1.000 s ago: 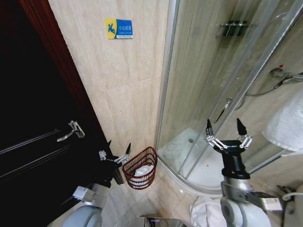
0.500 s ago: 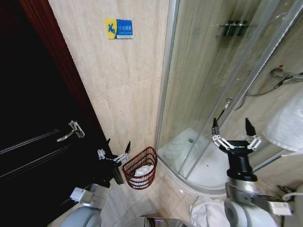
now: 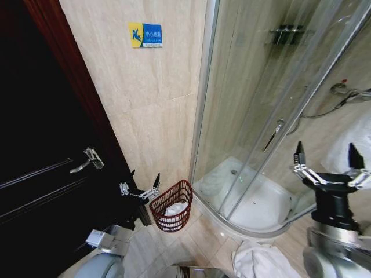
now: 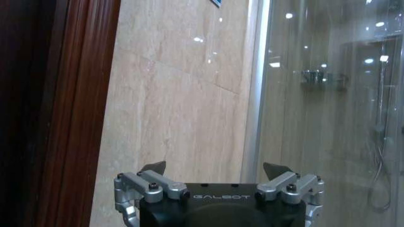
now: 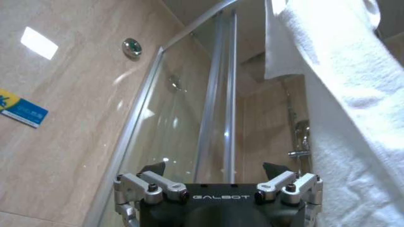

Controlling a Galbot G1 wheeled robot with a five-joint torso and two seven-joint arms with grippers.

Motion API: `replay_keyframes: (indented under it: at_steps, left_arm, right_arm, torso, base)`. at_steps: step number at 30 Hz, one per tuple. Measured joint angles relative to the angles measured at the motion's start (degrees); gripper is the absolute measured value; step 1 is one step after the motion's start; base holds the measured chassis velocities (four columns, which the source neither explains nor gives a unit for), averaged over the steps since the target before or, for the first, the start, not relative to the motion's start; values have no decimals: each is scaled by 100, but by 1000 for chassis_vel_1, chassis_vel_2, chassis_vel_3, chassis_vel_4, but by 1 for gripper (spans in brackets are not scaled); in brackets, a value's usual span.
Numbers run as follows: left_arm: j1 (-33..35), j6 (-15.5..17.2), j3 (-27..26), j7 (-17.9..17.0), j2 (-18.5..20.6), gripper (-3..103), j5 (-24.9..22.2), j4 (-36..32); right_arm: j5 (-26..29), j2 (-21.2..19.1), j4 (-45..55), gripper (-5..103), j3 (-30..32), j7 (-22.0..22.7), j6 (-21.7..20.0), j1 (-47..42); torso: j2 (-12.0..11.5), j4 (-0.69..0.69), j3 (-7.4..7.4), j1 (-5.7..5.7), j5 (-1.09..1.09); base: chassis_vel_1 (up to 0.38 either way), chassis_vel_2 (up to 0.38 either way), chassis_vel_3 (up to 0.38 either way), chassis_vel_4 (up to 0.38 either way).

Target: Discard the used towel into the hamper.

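Observation:
The hamper (image 3: 172,204), a reddish-brown open-weave basket, stands on the floor against the tiled wall, with white cloth (image 3: 173,212) inside it. My left gripper (image 3: 145,177) is open and empty, just left of the hamper's rim; the left wrist view has this left gripper (image 4: 215,166) facing the wall. My right gripper (image 3: 326,148) is open and empty in front of the shower glass, right beside a white towel (image 3: 364,134) hanging at the right edge. In the right wrist view that towel (image 5: 344,99) hangs close beside the open right gripper (image 5: 215,168).
A curved glass shower enclosure (image 3: 255,116) fills the right half. A dark wooden door (image 3: 40,174) with a lever handle (image 3: 87,159) is on the left. Another white cloth (image 3: 264,260) lies crumpled on the floor by the shower base. My left arm is at the lower left.
My right gripper has swung to the right and slightly up, closer to the hanging towel, staying open. The left gripper and the hamper have not moved.

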Motion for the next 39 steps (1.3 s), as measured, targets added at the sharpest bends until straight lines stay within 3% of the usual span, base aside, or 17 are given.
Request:
replay_keyframes:
  at_steps: [7, 15, 39]
  left_arm:
    - [-1, 0, 0, -1, 1, 100, -2, 3]
    - [-1, 0, 0, -2, 1, 100, -3, 6]
    - [-1, 1, 0, -1, 1, 100, -3, 8]
  right_arm:
    - [524, -48, 0, 100, 584, -371, 277, -100]
    - [938, -165, 1, 100, 1170, -406, 232, -51]
    - [1056, -143, -5, 100, 1247, -401, 180, -120]
  torso:
    - [0, 0, 0, 0, 0]
    - [0, 0, 0, 0, 0]
    - [0, 0, 0, 0, -2]
  base:
    - [0, 0, 0, 0]
    - [0, 0, 0, 0]
    - [-81, -81, 84, 70]
